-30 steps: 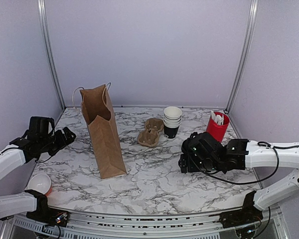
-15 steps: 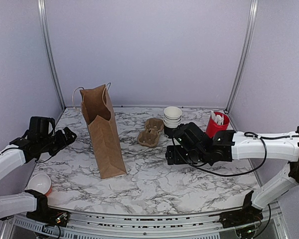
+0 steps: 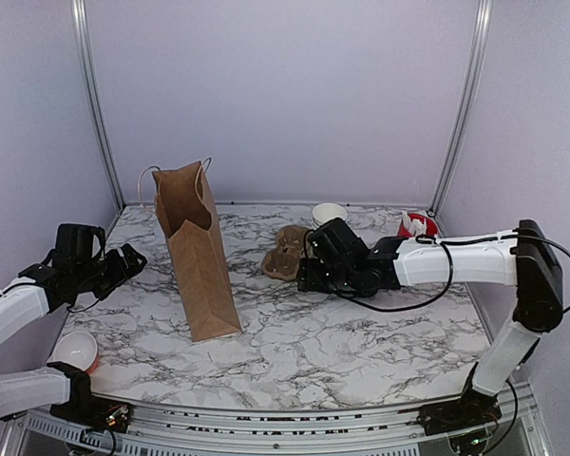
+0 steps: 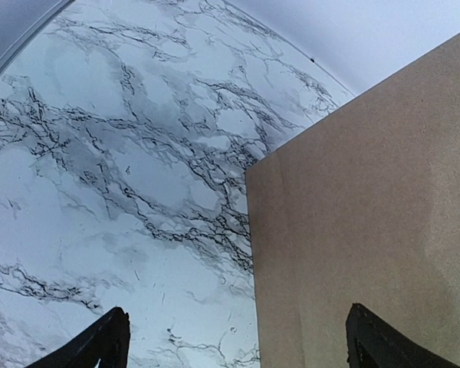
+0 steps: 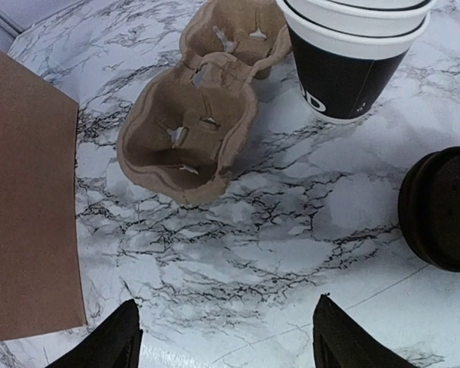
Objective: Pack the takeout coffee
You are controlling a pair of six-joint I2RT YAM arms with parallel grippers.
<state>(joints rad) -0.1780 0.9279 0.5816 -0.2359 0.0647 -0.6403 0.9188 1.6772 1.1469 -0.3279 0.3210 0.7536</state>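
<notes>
Right gripper point(image 5: 224, 305) hovers parted and empty, takeout coffee point(image 5: 441, 208) at its 2 o'clock, cup carrier point(image 5: 188, 142) at 12. Left gripper point(image 4: 238, 313) gapes wide, holding nothing, facing the brown bag point(image 4: 368, 215).

Left arm point(image 3: 9, 309): white moulded link shells joined by black joint housings. Left gripper point(image 3: 131, 256): black throughout. Right arm point(image 3: 456, 261): long white forearm shell, with a black elbow block at the right edge of the frame. A black cable point(image 3: 408, 302) loops loosely beneath the forearm. Right gripper point(image 3: 304, 274): black, with a bulky black wrist housing behind it. In the wrist views, the left fingers point(image 4: 107, 345) and right fingers point(image 5: 123, 341) are matte black wedges rising from the lower corners.
</notes>
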